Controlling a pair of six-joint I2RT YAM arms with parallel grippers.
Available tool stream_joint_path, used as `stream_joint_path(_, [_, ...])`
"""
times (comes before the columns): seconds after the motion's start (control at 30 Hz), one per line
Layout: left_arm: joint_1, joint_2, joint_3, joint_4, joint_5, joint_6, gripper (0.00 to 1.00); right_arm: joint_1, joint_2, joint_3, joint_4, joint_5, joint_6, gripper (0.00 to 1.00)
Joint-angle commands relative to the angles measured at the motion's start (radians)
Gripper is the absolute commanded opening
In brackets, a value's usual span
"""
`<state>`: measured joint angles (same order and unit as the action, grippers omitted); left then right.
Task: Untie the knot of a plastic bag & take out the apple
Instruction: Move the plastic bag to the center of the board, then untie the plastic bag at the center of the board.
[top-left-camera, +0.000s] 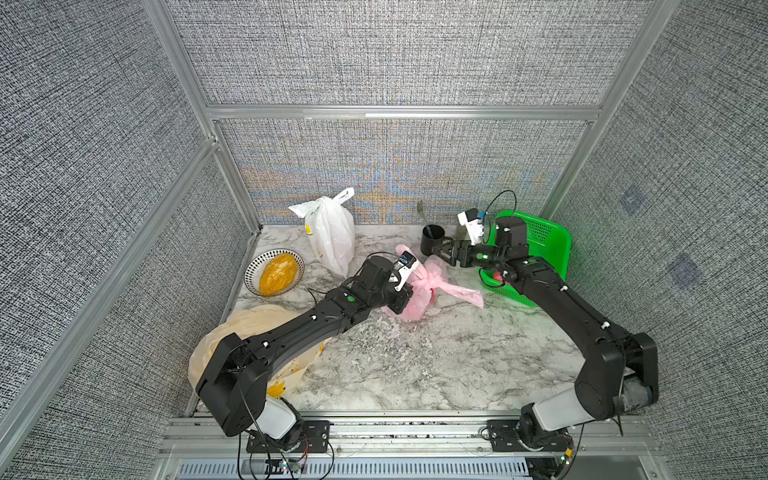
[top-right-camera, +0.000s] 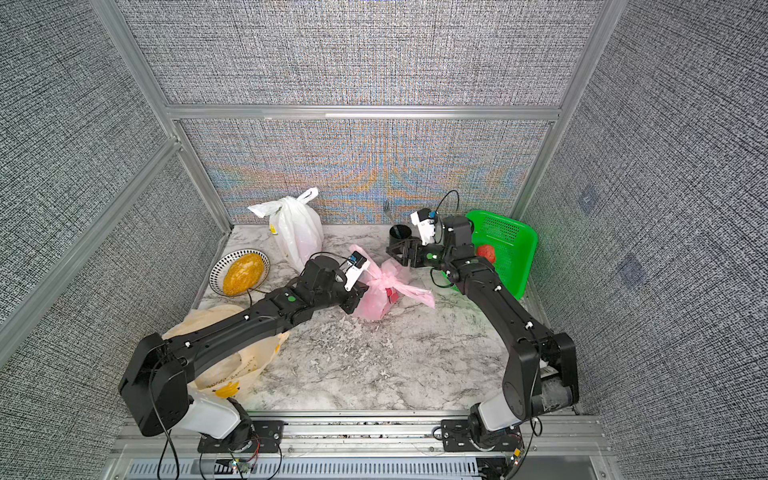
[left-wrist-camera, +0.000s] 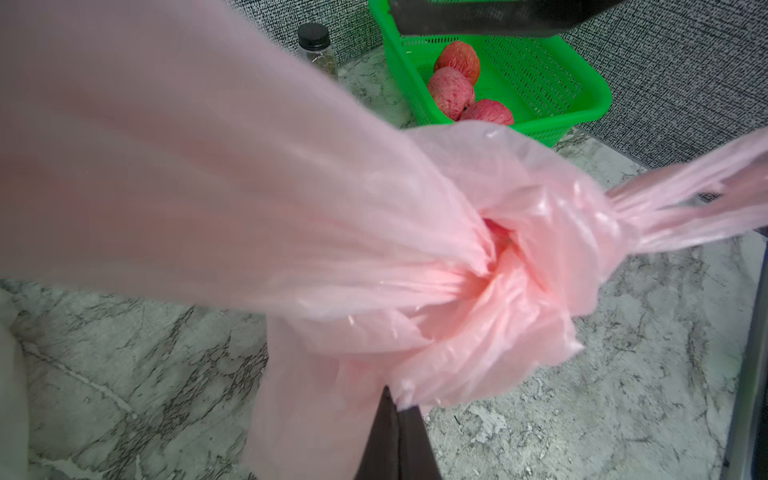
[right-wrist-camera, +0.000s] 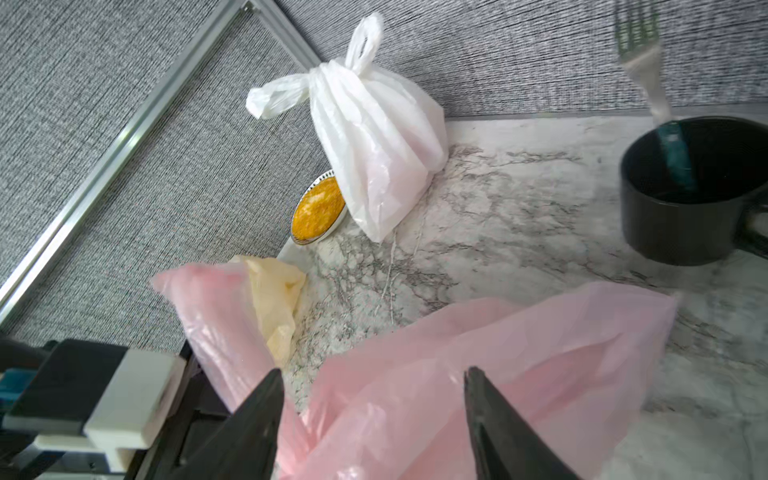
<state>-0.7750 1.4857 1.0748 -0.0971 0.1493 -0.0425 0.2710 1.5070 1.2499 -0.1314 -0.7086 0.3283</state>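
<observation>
Centre of both top views: I have the pink bag (top-left-camera: 415, 291) sitting on the marble table (top-left-camera: 415, 365). Its knot (left-wrist-camera: 540, 249) is tied, with loose ears sticking out to either side.

On my left gripper (left-wrist-camera: 397, 411) the jaws are pressed together, and the wrist view shows them pinching a fold of pink film just beside the knot.

On my right gripper (right-wrist-camera: 372, 372) the jaws are spread wide, straddling a flap of the same bag. Whether either finger touches the film, I cannot tell. In a top view it hangs right of centre (top-left-camera: 442, 251), just beside the black cup (top-left-camera: 432, 241).

The apple (top-right-camera: 392, 296) shows as a dark red patch through the film, low in the bag, so it's inside.

Over at the right of the frame, the green basket (top-left-camera: 544, 245) holds three red fruits (left-wrist-camera: 453, 91).

Upper left of centre, a knotted white bag (top-left-camera: 332, 237) stands near the back wall, with a bowl (top-left-camera: 253, 266) of something yellow beside it. Lower left, a yellowish bag (top-left-camera: 249, 324) lies under my left arm.
</observation>
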Motion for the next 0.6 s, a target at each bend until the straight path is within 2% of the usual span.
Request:
stream_joint_path(0.0, [0.005, -0.011, -0.001, 0.03, 0.017, -0.013, 0.0, 0.023, 0.008, 0.018, -0.075, 0.051, -0.077, 0.69])
stream_joint_path(0.23, [0.018, -0.035, -0.007, 0.014, 0.01, -0.009, 0.0, 0.066, 0.022, 0.036, -0.225, 0.212, -0.149, 0.69])
stream_joint_path(0.43, [0.025, -0.035, -0.015, 0.007, 0.001, -0.011, 0.0, 0.08, 0.031, 0.022, -0.256, 0.144, -0.152, 0.67])
stream_joint_path(0.47, [0.026, -0.035, -0.016, 0.008, 0.0, -0.012, 0.0, 0.082, 0.034, 0.018, -0.262, 0.125, -0.151, 0.59])
stream_joint_path(0.57, [0.03, -0.033, -0.022, 0.02, -0.004, -0.017, 0.0, 0.075, 0.056, 0.007, -0.27, 0.066, -0.139, 0.11])
